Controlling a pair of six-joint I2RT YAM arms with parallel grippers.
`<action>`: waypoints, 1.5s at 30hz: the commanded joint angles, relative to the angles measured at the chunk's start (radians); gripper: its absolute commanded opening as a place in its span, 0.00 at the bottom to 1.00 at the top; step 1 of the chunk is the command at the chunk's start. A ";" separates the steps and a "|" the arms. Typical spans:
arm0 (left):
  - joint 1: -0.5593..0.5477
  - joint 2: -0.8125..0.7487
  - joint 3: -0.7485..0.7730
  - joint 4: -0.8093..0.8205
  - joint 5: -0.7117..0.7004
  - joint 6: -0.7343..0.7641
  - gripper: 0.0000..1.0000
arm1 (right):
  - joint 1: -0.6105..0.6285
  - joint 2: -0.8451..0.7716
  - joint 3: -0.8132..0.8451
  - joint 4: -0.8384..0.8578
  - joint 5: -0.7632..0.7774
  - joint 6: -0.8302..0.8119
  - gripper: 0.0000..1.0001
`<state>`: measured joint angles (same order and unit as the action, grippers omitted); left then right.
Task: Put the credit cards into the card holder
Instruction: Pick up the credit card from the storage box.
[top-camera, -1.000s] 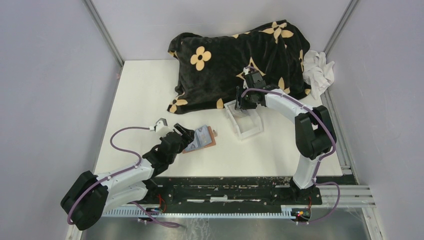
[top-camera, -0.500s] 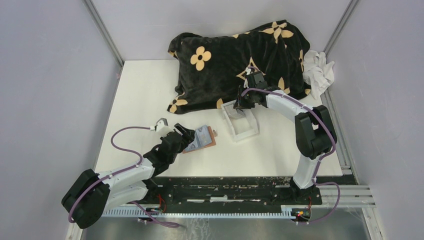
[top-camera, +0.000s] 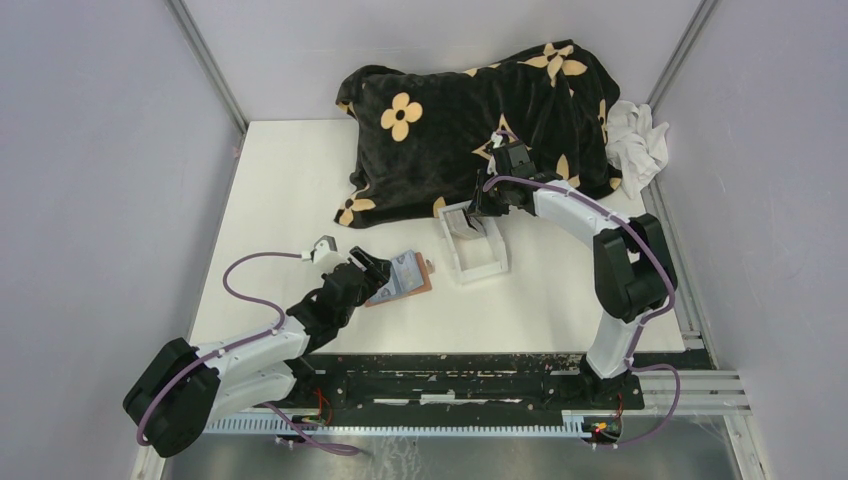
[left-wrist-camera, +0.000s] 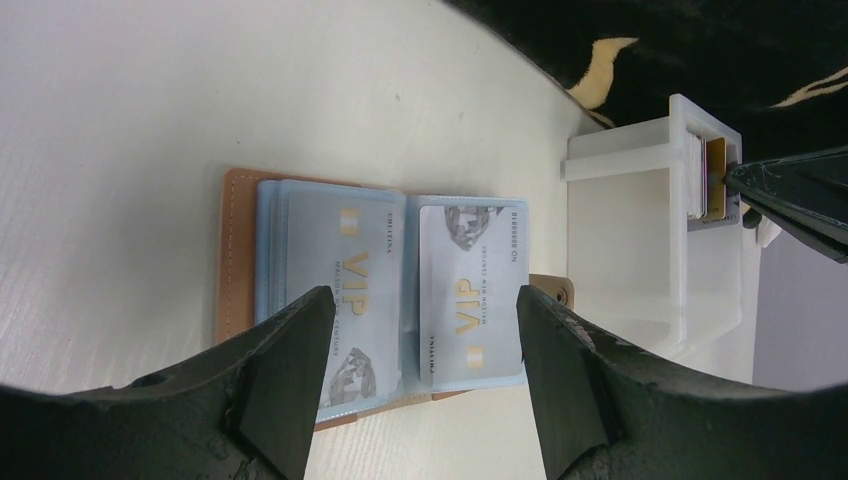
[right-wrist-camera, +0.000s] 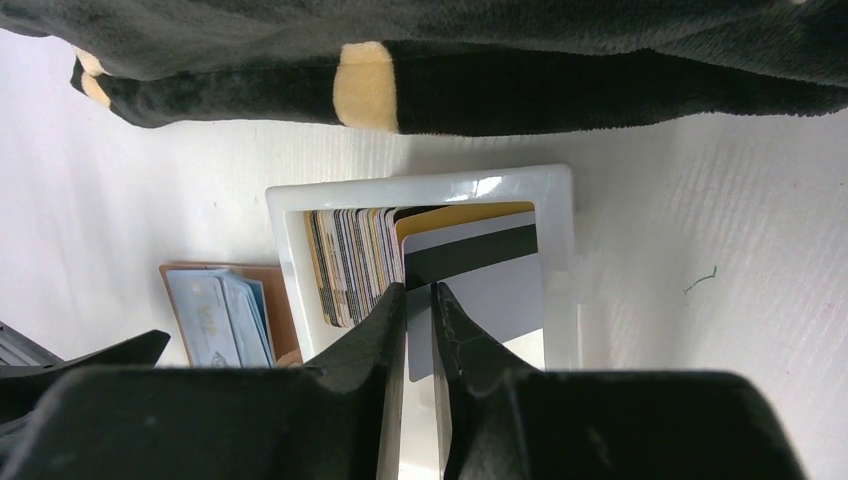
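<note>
The card holder (left-wrist-camera: 238, 250) is tan brown leather; the credit cards (left-wrist-camera: 470, 290) in it are pale blue with gold "VIP" letters. The tray (left-wrist-camera: 625, 160) at 2 o'clock of it is clear, whitish. The blanket (top-camera: 450, 120) is black with cream-yellow flowers; the tabletop (top-camera: 290, 200) is white.

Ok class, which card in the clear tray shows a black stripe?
The pale grey card at the end of the row, in front of the gold one; the other cards show only thin edges.
</note>
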<state>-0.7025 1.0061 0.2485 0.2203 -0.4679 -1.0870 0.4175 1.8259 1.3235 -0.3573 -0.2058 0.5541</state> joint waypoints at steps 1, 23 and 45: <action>-0.001 -0.001 0.011 0.056 -0.008 0.045 0.74 | 0.009 -0.061 0.012 0.010 -0.007 0.008 0.19; 0.000 0.012 0.009 0.072 0.002 0.042 0.74 | 0.009 -0.089 0.029 -0.105 0.146 -0.091 0.10; 0.000 -0.002 0.035 0.241 0.102 0.200 0.78 | 0.100 -0.239 0.098 -0.224 0.320 -0.231 0.01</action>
<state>-0.7025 1.0370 0.2619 0.3099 -0.4301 -1.0096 0.4999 1.7016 1.3685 -0.5770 0.0990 0.3515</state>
